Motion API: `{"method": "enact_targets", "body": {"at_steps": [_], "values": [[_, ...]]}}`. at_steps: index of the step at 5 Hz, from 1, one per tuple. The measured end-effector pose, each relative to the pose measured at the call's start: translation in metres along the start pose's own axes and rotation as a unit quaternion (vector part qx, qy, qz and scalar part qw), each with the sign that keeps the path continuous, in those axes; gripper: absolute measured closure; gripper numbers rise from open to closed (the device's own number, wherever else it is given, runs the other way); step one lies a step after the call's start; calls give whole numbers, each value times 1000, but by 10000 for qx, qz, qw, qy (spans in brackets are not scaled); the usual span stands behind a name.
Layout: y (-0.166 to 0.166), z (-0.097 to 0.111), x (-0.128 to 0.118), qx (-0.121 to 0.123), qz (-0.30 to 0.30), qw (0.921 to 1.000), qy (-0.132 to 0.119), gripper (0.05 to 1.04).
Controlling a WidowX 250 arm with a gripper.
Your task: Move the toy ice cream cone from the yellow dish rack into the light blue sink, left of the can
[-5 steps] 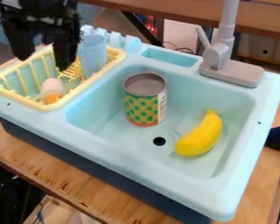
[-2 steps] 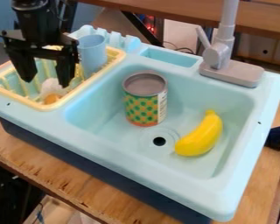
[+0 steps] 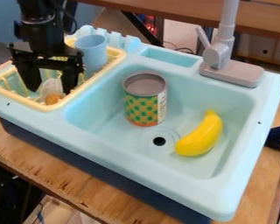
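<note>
Fingers (image 3: 30,78) parted, the gripper (image 3: 51,91) hangs with a white-orange toy (image 3: 51,87) between them, in the yellow rack (image 3: 19,100). From it: cup (image 3: 91,53) at two o'clock; in the sink (image 3: 136,158), can (image 3: 143,98) with dotted label (image 3: 142,110) at three, banana (image 3: 201,134) at four.

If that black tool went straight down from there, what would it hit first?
Likely the white-and-orange thing in the yellow rack, seen between the tool's fingers. Depth is unclear, so a fingertip might meet the rack first.
</note>
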State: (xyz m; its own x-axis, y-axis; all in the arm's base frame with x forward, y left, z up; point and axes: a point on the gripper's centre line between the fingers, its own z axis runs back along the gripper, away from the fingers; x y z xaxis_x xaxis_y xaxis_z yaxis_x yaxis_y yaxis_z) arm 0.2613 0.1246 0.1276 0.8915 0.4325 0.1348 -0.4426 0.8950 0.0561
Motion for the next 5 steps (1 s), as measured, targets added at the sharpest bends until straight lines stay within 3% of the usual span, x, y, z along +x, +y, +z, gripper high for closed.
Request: {"method": "enact_targets", "body": {"at_steps": [1, 3, 4, 5], "values": [[-1, -13, -1, 9, 55, 9998, 199, 83], [11, -24, 4, 61, 202, 9995, 231, 118], [12, -24, 6, 61, 224, 9995, 194, 304], [11, -24, 7, 7, 262, 9995, 167, 313]]}}
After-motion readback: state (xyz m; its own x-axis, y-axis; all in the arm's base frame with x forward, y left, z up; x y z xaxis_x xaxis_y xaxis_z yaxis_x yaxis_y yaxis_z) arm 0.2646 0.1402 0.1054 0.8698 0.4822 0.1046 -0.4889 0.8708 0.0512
